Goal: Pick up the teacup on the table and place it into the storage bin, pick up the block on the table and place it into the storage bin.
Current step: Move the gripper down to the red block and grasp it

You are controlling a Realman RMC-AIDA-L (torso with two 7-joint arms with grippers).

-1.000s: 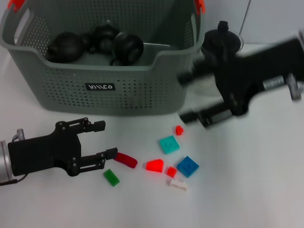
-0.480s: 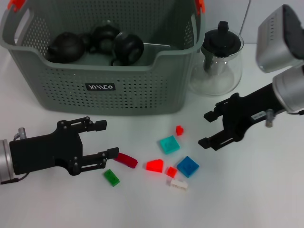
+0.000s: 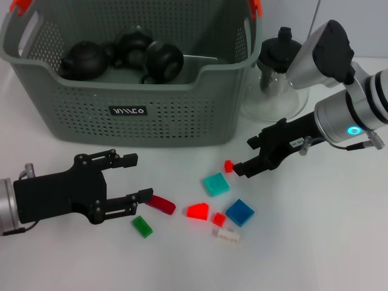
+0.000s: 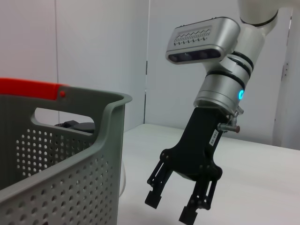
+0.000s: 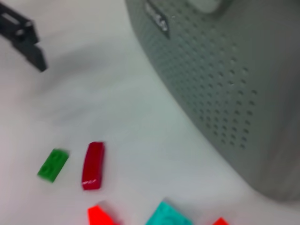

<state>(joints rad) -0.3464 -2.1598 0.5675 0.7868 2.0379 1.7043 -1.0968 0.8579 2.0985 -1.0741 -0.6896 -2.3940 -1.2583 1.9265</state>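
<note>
Several small blocks lie on table [image 3: 339, 242] before storage bin [image 3: 139, 115]. Right gripper [image 3: 250, 155], jaws apart, sits just beside small red block [image 3: 228, 165] (light, rigid, smooth; pinch across flat sides). Left gripper [image 3: 134, 177] open, near dark red block [image 3: 160, 204].

The right gripper [image 3: 249, 156] now sits lower and farther toward the robot's left than half a second ago, when it hung open over bare table well right of the blocks; a second ago it was up beside the storage bin [image 3: 176, 115], in front of the glass teapot [image 3: 276, 76]. Its open fingers now reach the small red block [image 3: 228, 165], with the lower fingertip just beside it. The arm's silver housing has swung in over the teapot, partly hiding its glass body, which was fully visible before.
</note>
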